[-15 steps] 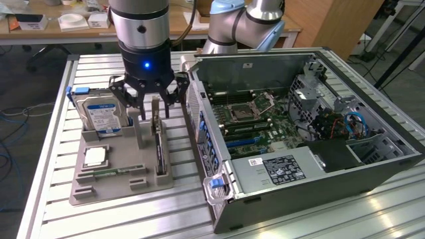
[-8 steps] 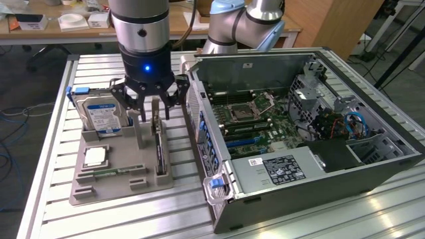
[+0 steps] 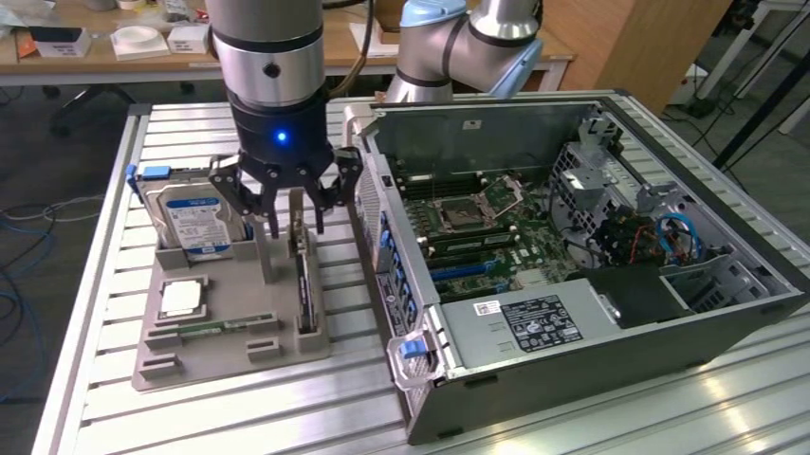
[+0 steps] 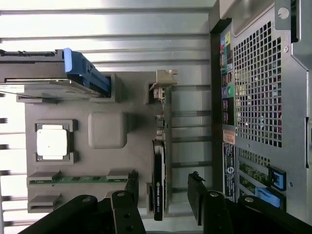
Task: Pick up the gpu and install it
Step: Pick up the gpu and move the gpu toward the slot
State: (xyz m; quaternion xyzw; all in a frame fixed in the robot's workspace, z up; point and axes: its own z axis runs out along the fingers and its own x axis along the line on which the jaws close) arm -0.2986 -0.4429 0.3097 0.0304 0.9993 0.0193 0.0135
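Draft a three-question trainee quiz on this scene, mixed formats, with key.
1. True or false: the black gripper is shut on the gpu, a thin dark card with a pale metal bracket.
2. The gpu stands on edge in: A) the grey plastic holder tray; B) the open computer case; C) the bare metal table.
3. Fill in: the silver hard drive with blue-white label stands to the exterior view's ____ of the gpu.
Key: 1 false, it is open; 2 A; 3 left.

Place: robotics lab.
Bench: ribbed silver aluminium table [image 3: 190,417] under an open grey metal computer tower [image 3: 608,313].
Behind the tower: long wooden desk [image 3: 114,64] holding small white boxes [image 3: 139,40].
Floor, well off the tower: loose thin cables [image 3: 32,216].
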